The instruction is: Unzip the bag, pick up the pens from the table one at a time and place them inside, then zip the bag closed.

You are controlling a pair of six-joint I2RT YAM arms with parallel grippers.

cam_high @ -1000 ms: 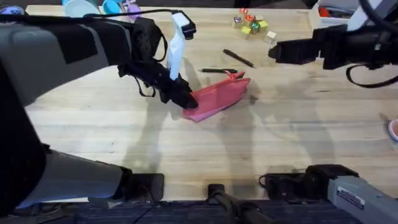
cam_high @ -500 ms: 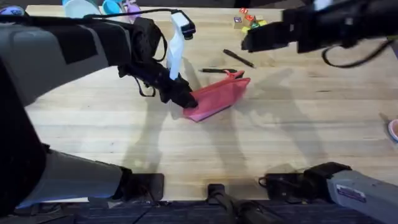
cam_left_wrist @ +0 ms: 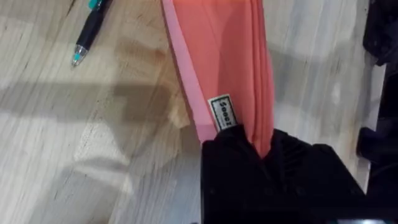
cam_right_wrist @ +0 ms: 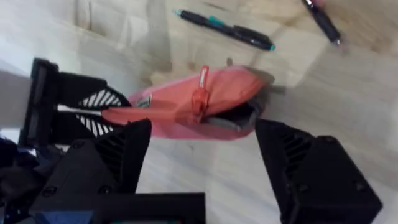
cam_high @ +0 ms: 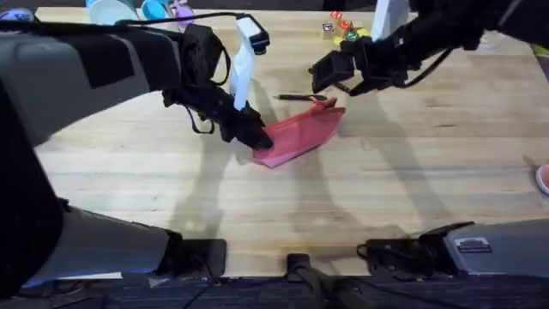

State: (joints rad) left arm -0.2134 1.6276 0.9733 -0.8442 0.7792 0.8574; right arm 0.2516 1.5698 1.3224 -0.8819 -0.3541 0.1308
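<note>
The right gripper point(cam_high: 336, 73) has swung in, hovering spread wide above the bag point(cam_high: 300, 136). The left gripper point(cam_high: 255, 137) is pinching the bag's end, steadying it for unzipping.

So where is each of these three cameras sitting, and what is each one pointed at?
Overhead: above the arm bases, looking down and forward over the table; both arms show, the left gripper clamping the pouch.
Left wrist: on the left arm, looking along the pouch; its fingers pinch the end.
Right wrist: on the right arm, over the pouch, open fingers apart.
Both wrist views share the pouch and a pen.
</note>
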